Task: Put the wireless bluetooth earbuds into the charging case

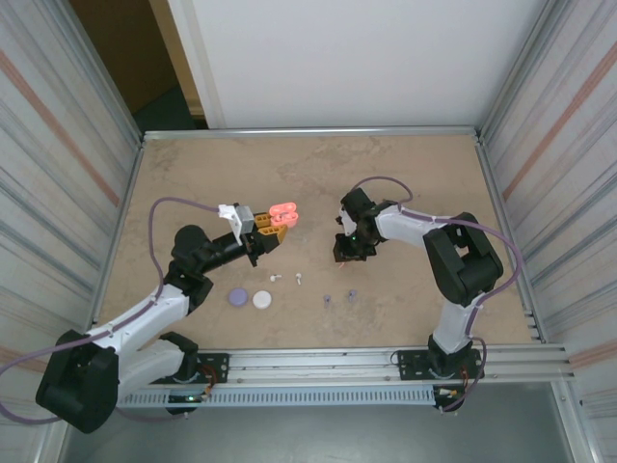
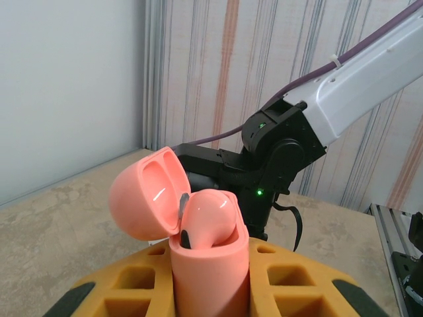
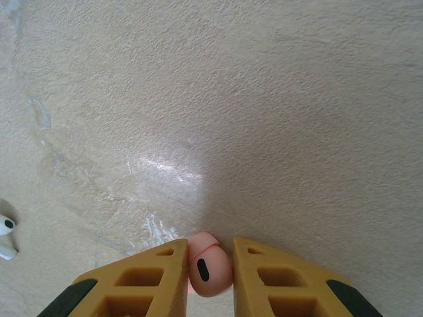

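My left gripper (image 1: 262, 230) is shut on the body of a pink charging case (image 2: 210, 271), held off the table with its lid (image 2: 147, 191) swung open to the left. One pink earbud (image 2: 206, 212) sits in the case. In the top view the case (image 1: 281, 214) is left of my right gripper (image 1: 345, 253), which points down at the table. In the right wrist view my right gripper (image 3: 210, 277) is shut on a second pink earbud (image 3: 209, 269), and both yellow fingers (image 3: 149, 281) touch its sides just above the table.
Two white earbuds (image 1: 275, 277) (image 1: 301, 280) and two purple earbuds (image 1: 328, 299) (image 1: 352, 292) lie on the table in front of the arms. A round purple case (image 1: 237, 298) and a round white case (image 1: 262, 300) lie to their left. Striped walls close both sides.
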`<action>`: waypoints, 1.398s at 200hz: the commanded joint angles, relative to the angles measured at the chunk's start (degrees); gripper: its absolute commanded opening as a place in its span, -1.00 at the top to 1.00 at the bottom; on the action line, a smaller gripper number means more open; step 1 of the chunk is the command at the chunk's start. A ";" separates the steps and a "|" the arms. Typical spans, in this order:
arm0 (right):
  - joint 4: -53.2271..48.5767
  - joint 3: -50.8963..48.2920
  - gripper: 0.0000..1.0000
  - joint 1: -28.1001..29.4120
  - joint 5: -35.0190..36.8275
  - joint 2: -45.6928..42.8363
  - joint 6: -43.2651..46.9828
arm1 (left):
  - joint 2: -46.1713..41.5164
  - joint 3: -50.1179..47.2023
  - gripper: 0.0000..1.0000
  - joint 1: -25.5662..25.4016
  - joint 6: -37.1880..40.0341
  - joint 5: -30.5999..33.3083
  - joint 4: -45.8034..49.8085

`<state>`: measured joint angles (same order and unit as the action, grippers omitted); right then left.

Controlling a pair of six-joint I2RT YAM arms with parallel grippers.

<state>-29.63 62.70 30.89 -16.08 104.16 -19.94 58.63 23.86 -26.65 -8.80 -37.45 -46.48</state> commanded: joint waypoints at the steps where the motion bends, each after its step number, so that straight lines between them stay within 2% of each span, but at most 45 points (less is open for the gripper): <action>1: -0.35 0.33 0.57 0.36 1.32 -2.33 1.85 | -1.48 0.01 1.00 -0.24 1.23 0.52 -0.72; 139: -1.25 -0.10 0.57 0.57 1.14 -18.42 12.99 | 0.25 0.31 1.00 -0.26 -0.14 -0.77 -3.12; 279: 4.65 0.00 0.57 2.81 -3.41 -36.64 25.07 | 5.31 2.25 1.00 -0.32 -4.25 -6.95 -9.62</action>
<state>-26.87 62.67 32.86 -17.26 70.37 1.65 63.09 23.97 -26.65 -11.20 -41.58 -51.59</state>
